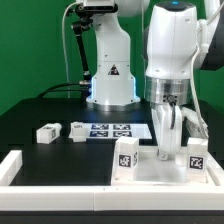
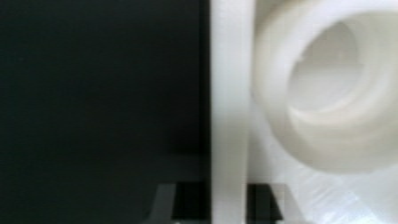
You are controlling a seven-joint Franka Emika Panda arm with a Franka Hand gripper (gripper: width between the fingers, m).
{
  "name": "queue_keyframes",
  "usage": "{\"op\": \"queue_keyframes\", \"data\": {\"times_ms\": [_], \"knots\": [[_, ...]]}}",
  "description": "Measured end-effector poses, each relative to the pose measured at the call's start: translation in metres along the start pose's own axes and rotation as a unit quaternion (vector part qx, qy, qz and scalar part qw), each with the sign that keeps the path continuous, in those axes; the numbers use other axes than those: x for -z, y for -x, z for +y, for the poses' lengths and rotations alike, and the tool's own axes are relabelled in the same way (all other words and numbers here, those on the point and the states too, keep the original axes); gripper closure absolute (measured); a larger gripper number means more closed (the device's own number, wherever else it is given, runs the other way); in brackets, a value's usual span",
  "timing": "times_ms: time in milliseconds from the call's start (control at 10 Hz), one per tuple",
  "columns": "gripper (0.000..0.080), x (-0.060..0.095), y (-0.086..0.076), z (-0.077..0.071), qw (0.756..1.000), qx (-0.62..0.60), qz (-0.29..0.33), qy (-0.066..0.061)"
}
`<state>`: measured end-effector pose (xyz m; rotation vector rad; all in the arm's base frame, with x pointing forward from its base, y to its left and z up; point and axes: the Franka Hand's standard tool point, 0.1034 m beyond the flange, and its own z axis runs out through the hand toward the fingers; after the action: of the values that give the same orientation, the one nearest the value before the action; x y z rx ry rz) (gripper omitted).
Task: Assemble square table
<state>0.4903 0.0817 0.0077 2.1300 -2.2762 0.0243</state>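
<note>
From twelve o'clock in the exterior view, reaches down with the tall white jointed robot arm (image 1: 165, 50) to five o'clock. Meets there the white plastic square tabletop with raised rim (image 1: 150, 172), lying flat, sockets up for legs. Leaves the thin flat white marker board (image 1: 110, 130) untouched at centre. Shows one small white tagged block leg (image 1: 125, 156) upright at the tabletop's nine o'clock and another such leg (image 1: 197, 160) at its three, seemingly seated. Has a first loose leg (image 1: 47, 131) and a second loose leg (image 1: 78, 130) lying at nine o'clock, waiting. Clamps the two-finger gripper (image 1: 167, 148) tight on the tabletop's rim, by the wrist view, probably to steady or shift it.
</note>
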Motion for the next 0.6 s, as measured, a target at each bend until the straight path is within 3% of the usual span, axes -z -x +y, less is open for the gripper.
{"op": "queue_keyframes", "data": {"times_ms": [300,600], "knots": [[0.0736,0.000,-0.001,0.000,1.000,0.006,0.001,-0.002],[0.0736,-0.002,-0.030,0.017,0.996,0.069,0.026,-0.054]]}}
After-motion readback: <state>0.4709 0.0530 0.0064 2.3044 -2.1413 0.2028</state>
